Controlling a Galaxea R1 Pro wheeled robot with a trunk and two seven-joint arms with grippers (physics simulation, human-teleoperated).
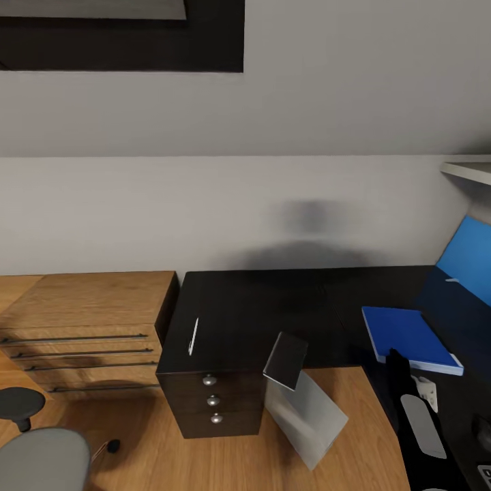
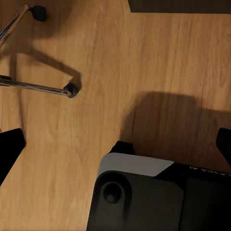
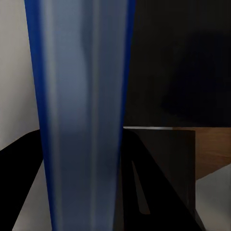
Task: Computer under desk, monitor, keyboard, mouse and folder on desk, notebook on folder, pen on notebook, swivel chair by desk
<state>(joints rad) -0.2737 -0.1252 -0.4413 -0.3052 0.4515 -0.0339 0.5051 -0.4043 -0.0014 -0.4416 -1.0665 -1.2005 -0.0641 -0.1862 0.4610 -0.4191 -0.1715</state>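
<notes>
Head view: right pincer (image 1: pixel 394 356) grips folder (image 1: pixel 408 337) (left pincer (image 2: pixel 115 144) agape) near drawers (image 1: pixel 215 402).

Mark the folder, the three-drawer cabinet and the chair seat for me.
folder (image 1: pixel 408 336): head view, middle of its blue cover.
three-drawer cabinet (image 1: pixel 213 400): head view, middle drawer knob.
chair seat (image 1: pixel 42 462): head view, grey cushion top.
</notes>
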